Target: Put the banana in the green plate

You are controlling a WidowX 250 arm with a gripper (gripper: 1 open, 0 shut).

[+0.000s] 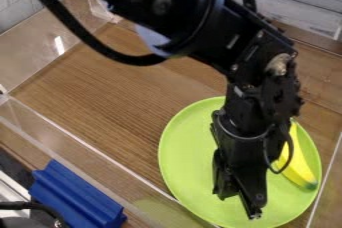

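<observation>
The green plate lies at the lower right of the wooden table, large, round and lime green. On its right part rests the small yellow banana, partly hidden behind the black arm. My gripper points straight down over the plate's near part, its dark fingers pressed together and shut with nothing seen between them. The banana sits just right of the gripper, apart from the fingertips.
A blue block lies at the lower left outside a clear plastic wall. Clear walls enclose the wooden tabletop. The black arm with its cables reaches in from the upper left.
</observation>
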